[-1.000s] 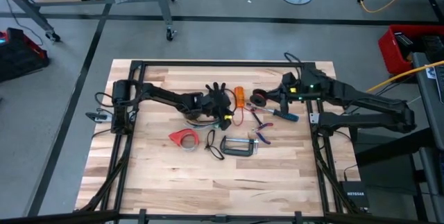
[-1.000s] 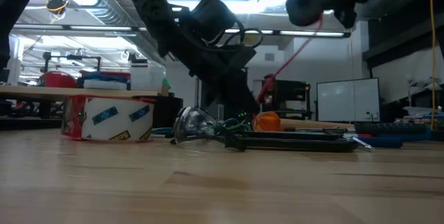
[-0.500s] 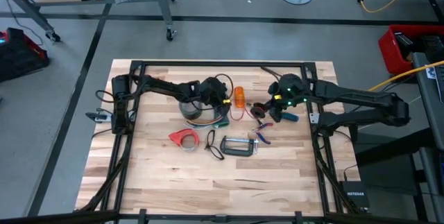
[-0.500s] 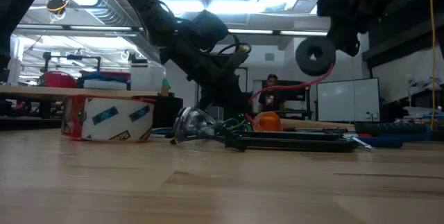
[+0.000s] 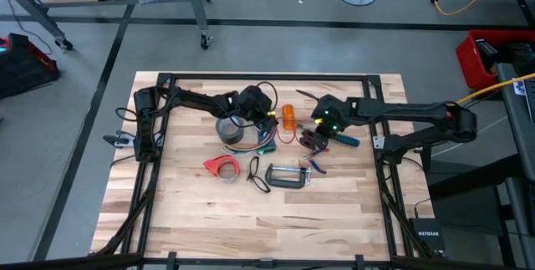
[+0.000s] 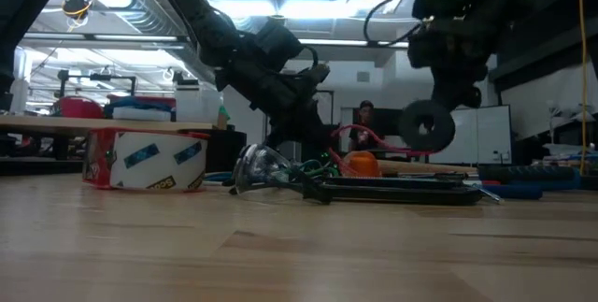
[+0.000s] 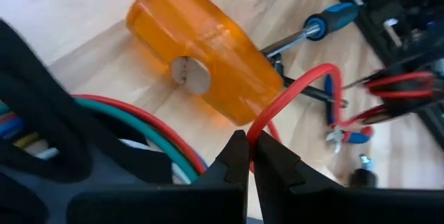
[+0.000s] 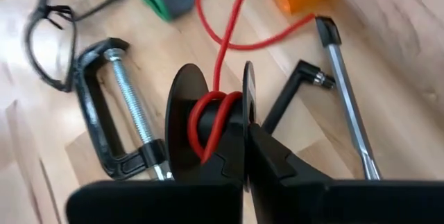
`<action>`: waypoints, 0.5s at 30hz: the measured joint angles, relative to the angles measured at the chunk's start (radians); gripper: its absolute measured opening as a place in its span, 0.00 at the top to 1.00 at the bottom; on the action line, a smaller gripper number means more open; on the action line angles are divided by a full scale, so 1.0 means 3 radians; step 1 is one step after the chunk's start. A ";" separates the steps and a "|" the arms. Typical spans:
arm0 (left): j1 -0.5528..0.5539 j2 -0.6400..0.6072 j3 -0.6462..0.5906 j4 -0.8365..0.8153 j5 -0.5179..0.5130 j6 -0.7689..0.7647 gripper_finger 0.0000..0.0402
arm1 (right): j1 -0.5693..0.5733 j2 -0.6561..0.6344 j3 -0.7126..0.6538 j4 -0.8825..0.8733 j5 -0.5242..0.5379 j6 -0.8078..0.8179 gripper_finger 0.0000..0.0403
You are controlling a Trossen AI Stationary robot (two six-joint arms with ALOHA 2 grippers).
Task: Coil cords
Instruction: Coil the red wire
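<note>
The cords (image 5: pixel 251 142) are a bunch of red, green and blue wires (image 7: pixel 149 130) lying around a grey roll of tape (image 5: pixel 229 129) at the table's middle. One red cord (image 7: pixel 295 89) runs from the bunch to a black spool (image 8: pixel 208 123) and is wound on its hub. My left gripper (image 7: pixel 248 141) is shut on this red cord beside the bunch (image 5: pixel 266 122). My right gripper (image 8: pixel 244 130), to the right of it (image 5: pixel 316 139), is shut on the spool (image 6: pixel 428 126). My left gripper pinches the red cord (image 7: pixel 255 132) between its two fingertips, a short way from the bunch. The cord arcs away from the fingers toward the spool, slack. My right gripper holds the black spool by one flange (image 8: pixel 248 92), one finger between the flanges and one outside. The fingers slant down from above. The spool hangs below them (image 6: pixel 428 126), on edge, well above the table, with red cord wound on its hub (image 8: pixel 208 127).
An orange block (image 5: pixel 287 117) lies between the grippers. Near them lie a blue-handled screwdriver (image 5: pixel 344 140), pliers (image 5: pixel 318 164), a C-clamp (image 5: pixel 288 175), safety glasses (image 5: pixel 257 175) and a red tape dispenser (image 5: pixel 221 166). The table's near half is bare wood.
My right gripper has come down toward the table with the spool and tipped further downward. The red cord, taut a second ago, now sags in a loop. My left gripper has swung toward the far edge and rolled, staying shut on the cord.
</note>
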 joint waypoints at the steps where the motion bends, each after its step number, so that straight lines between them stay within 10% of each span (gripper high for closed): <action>1: 0.0009 0.0000 0.0000 0.0021 0.0044 -0.0042 1.00 | 0.0000 0.0032 0.0000 0.0000 0.0004 0.0050 0.99; 15: 0.0037 0.0000 0.0001 0.0692 0.0493 -0.0631 1.00 | 0.0000 0.0135 0.0000 0.0029 0.0053 0.0413 0.99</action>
